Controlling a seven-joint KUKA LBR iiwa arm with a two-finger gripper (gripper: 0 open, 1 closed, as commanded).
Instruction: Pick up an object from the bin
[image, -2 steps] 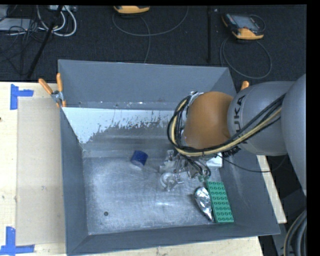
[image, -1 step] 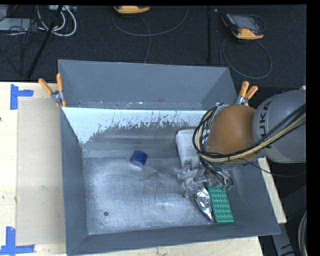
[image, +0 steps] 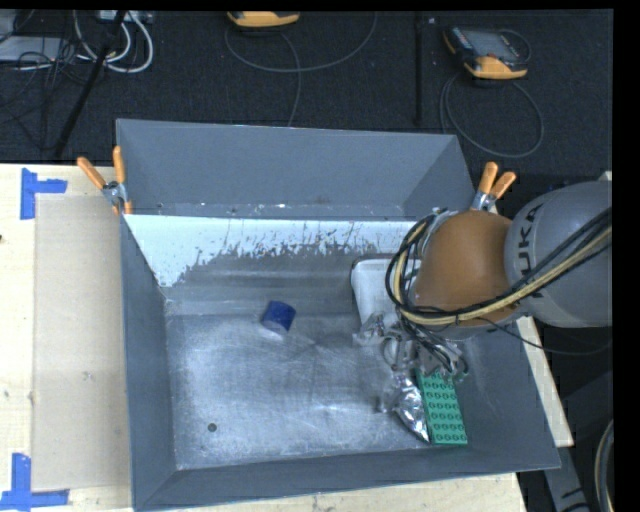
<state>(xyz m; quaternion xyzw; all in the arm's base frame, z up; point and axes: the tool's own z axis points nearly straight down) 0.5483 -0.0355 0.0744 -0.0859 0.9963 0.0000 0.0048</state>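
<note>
Dark cable-strewn floor (image: 300, 70) behind scuffed grey bin (image: 250, 400); blue block (image: 278, 317) inside.

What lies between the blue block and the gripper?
Nothing: in the camera view, only bare bin floor runs from the blue block to the gripper.

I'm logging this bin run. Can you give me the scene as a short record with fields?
container: grey metal bin
robot: gripper low at the near right
nearest things: crumpled silvery piece, green studded plate beside it
others: blue block left of centre; white thing towards the far wall, partly hidden
held: cannot tell
</note>
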